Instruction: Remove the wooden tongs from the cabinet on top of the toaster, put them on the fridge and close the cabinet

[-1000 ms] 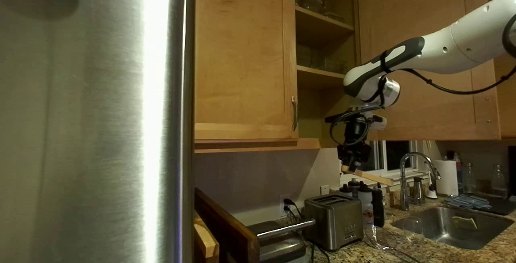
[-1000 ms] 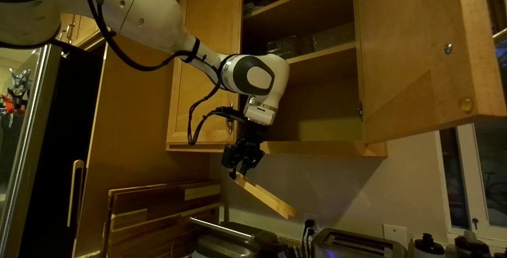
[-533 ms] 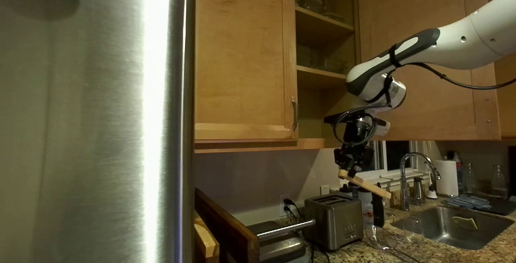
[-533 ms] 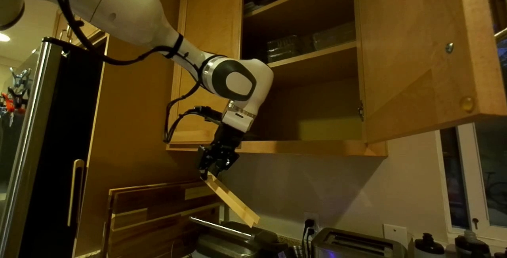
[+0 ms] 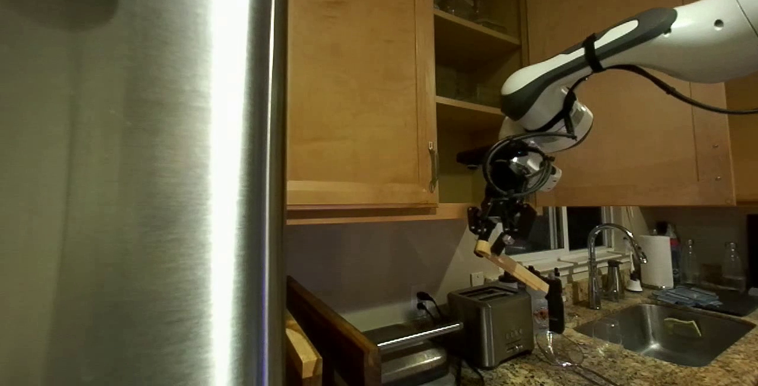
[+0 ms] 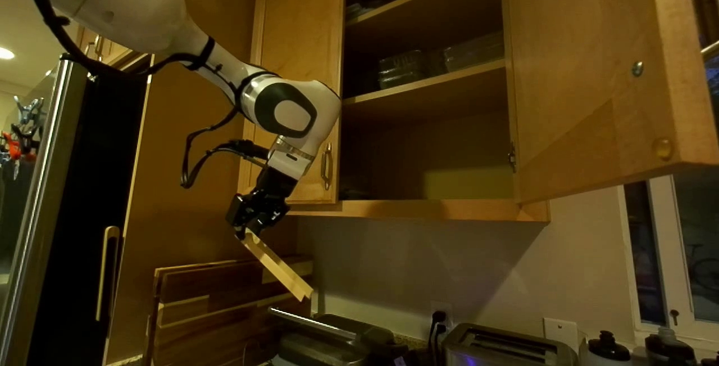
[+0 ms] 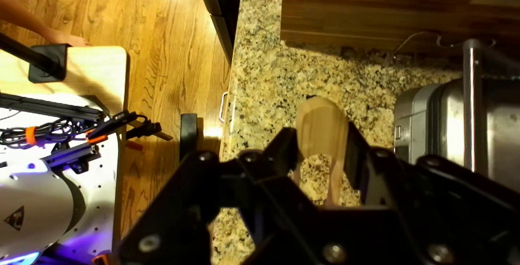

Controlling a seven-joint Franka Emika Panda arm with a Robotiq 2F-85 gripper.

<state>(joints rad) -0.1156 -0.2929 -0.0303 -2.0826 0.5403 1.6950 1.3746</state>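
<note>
tongs (image 6: 278, 266), one pair, moved toward one fridge (image 5: 130, 196) | one pincer (image 7: 321, 138) grasping them | one toaster (image 5: 494, 324)

One pair of tongs (image 6: 277, 265), one toaster (image 5: 491, 328), one fridge (image 5: 136, 196)

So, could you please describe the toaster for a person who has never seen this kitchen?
In an exterior view, find the wall cabinet with one door open and look down to the speckled counter. There, between an appliance with a long bar handle and some bottles, stands a boxy steel toaster. Unlike these neighbours, it shows long slots in its top.
</note>
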